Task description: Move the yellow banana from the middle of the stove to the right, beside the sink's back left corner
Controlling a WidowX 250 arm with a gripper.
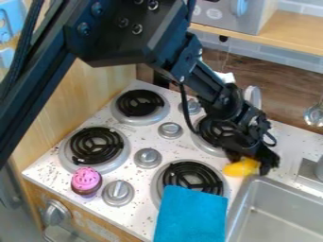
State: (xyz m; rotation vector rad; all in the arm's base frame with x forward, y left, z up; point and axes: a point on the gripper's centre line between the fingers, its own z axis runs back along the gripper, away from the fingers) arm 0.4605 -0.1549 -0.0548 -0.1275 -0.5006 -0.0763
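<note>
Gripper [253, 161] pinches a yellow object [240, 168] beside the metal sink [270, 190], near a blue cloth [191, 215] on the stove [146, 134].

This is a toy kitchen: a speckled white stove top [141, 131] has coil burners [96, 145] and grey knobs [148, 158], a metal sink [277, 208] sits beside it, and a wooden shelf [290, 38] runs along a wall with tile-patterned strips [274, 56].
</note>
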